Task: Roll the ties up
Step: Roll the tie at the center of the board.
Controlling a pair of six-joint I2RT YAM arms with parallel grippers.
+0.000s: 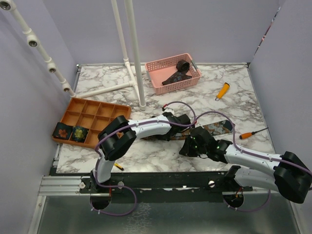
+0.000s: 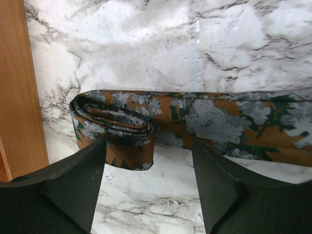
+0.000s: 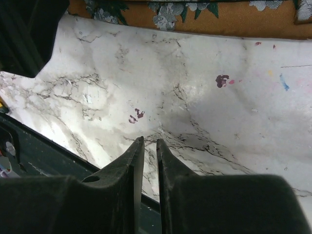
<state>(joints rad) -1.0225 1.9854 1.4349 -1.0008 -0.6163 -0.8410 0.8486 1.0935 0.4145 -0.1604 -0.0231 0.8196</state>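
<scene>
A brown tie with grey-green flowers (image 2: 214,122) lies flat across the marble table. Its left end is folded into a loose partial coil (image 2: 114,124). In the top view the tie (image 1: 220,127) runs under both arms. My left gripper (image 2: 148,168) is open just short of the coil, one finger (image 2: 73,180) near it, and holds nothing. It sits mid-table in the top view (image 1: 181,120). My right gripper (image 3: 149,141) is shut on nothing, low over bare marble on the near side of the tie (image 3: 204,12); in the top view the right gripper (image 1: 189,146) is next to the left one. Two rolled ties (image 1: 70,132) sit in the orange tray.
The orange compartment tray (image 1: 97,109) stands at the left; its wall shows in the left wrist view (image 2: 19,87). A pink basket (image 1: 161,66) at the back holds a dark tie (image 1: 178,72). Orange-handled tools (image 1: 223,90) (image 1: 247,134) lie at the right. A white pipe frame (image 1: 138,63) stands behind.
</scene>
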